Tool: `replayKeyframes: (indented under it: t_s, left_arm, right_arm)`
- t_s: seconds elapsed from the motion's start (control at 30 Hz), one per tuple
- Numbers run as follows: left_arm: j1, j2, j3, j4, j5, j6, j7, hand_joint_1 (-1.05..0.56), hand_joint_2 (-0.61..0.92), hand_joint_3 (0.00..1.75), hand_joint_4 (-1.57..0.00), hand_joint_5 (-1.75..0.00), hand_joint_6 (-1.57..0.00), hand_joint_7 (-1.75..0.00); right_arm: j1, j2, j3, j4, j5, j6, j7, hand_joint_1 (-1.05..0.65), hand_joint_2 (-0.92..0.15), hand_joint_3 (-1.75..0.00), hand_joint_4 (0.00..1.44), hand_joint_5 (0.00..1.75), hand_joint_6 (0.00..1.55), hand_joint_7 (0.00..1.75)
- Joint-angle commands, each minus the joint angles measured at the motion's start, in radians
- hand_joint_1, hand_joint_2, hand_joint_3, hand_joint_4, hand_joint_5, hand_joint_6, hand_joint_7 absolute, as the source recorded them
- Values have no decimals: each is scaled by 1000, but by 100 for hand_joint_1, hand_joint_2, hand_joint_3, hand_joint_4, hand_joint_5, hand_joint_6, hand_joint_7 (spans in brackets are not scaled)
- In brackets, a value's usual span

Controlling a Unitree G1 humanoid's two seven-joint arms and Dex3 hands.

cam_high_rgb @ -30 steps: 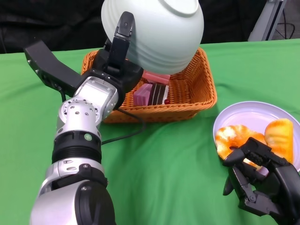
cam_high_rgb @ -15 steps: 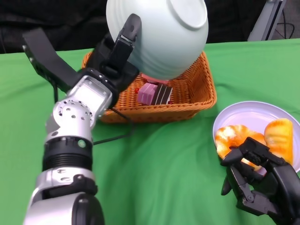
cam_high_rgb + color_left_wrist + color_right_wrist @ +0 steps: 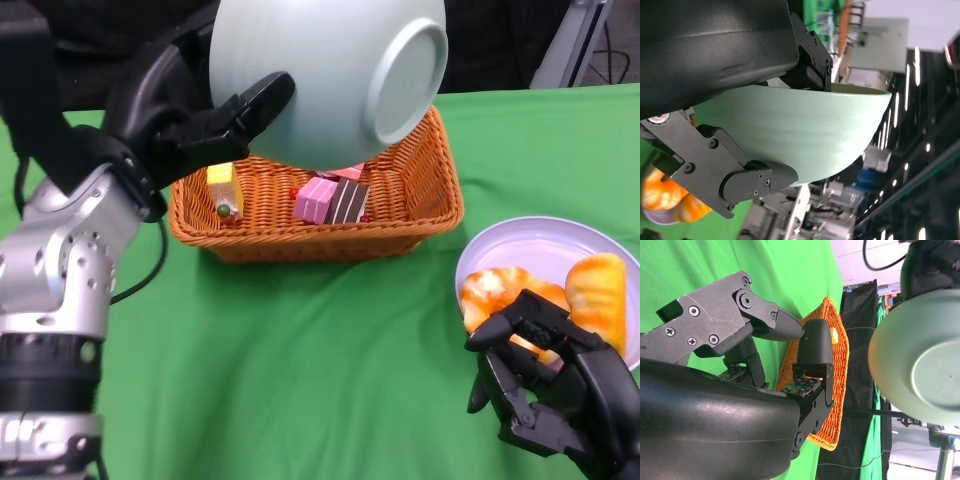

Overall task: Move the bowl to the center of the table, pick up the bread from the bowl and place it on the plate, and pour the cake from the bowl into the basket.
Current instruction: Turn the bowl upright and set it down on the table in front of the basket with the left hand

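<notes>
The left hand holds the pale green bowl up in the air, with one black finger across the bowl's side. The bowl is tipped far over above the orange basket, so its round foot faces the camera and its open side points away and down. From the left wrist camera, fingers press the bowl's ribbed outside and more of the hand hooks over its rim.

Inside the basket lie cake pieces: a pink one touching a dark striped one near the middle, and a yellow one by the left wall.

To the right of the basket, near the table's edge, sits a light purple plate with two orange-brown pieces of bread on it. The right hand is low at the near side of the plate. Its fingers are curled in a bit but apart, and it holds nothing. Green cloth covers the table.
</notes>
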Motion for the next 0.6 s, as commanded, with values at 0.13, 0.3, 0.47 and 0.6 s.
replayKeyframes:
  t_s: [0.13,0.3,0.47,0.6]
  left_arm:
    - [153,77,-56,-20,280,-695,-71,-22,55,115,-82,-175,-66,-163]
    - [196,97,-55,25,339,-921,-69,-15,54,116,-87,-175,-74,-156]
    - [238,139,-21,107,487,-1296,0,-11,35,142,-89,-175,-80,-150]
    - [203,150,46,259,602,-1652,46,-10,32,139,-92,-175,-84,-143]
  right_arm:
    - [-1,-7,-8,-1,17,-5,2,-15,-66,-94,64,174,57,149]
    - [-7,-10,-15,6,18,-12,4,-16,-66,-92,65,174,57,149]
    - [-8,-12,-17,-2,10,-3,-3,-16,-67,-93,65,174,57,150]
    - [-4,-13,-19,-6,5,-4,-8,-16,-66,-94,64,174,57,150]
